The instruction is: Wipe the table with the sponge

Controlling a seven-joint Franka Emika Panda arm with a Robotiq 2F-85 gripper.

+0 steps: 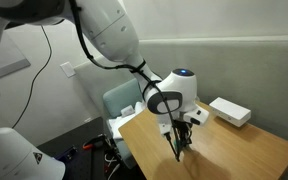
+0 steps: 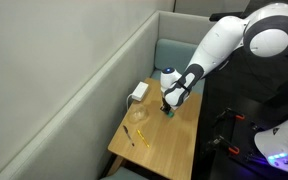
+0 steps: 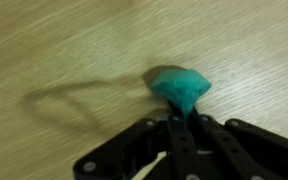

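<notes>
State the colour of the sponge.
Teal-green. The sponge shows best in the wrist view, bright against the light brown wooden table.

gripper (image 2: 168, 108): points down at the end of the white arm (image 2: 219, 45)
sponge (image 2: 170, 114): small teal bit at the gripper's tip, down on the wood
table (image 2: 169, 150): light wood, directly under the gripper
white box (image 2: 139, 92): beside the gripper, toward the wall
chair (image 2: 174, 55): blue-grey, beyond the gripper, past the table's end
</notes>
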